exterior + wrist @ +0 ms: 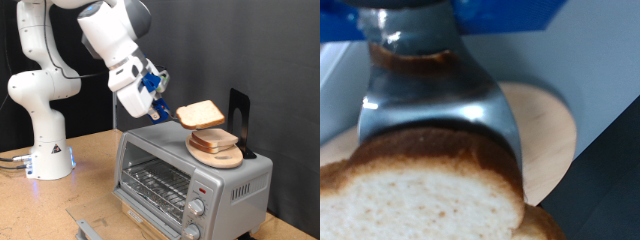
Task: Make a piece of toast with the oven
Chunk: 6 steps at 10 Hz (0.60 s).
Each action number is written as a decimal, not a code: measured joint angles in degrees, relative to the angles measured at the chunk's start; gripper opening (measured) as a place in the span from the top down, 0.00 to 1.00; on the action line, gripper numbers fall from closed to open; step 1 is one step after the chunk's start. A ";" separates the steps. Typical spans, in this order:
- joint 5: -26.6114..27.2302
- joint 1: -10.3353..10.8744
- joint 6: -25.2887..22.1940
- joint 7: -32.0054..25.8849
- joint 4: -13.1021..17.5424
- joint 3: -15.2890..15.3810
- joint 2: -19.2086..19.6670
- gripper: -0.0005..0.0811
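My gripper (166,108) is shut on the handle of a metal spatula that carries the piece of toast (202,113), a tan slice with a brown crust, holding it up in the air on the blade. The slice hangs just above a round wooden plate (226,159) on top of the silver oven (160,148). Two more slices lie on that plate. The oven's front is open, with its wire rack (155,184) showing and two knobs (196,209) on the panel at the exterior view's right. In the wrist view the metal spatula carries the toast (420,200) from below, with the plate (548,130) behind it.
A black upright stand (238,112) rises behind the plate on the oven's top. The arm's white base (48,150) stands on the wooden table (40,210) at the exterior view's left. A grey flat piece (85,226) lies at the table's front.
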 joint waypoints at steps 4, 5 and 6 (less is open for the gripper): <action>1.64 -0.38 -1.09 -4.22 -0.42 -1.17 -0.97 0.55; 2.73 -0.43 -1.11 -7.40 -0.42 -2.16 -1.07 0.55; 2.91 -0.55 -1.64 -9.91 -0.41 -3.47 -1.29 0.55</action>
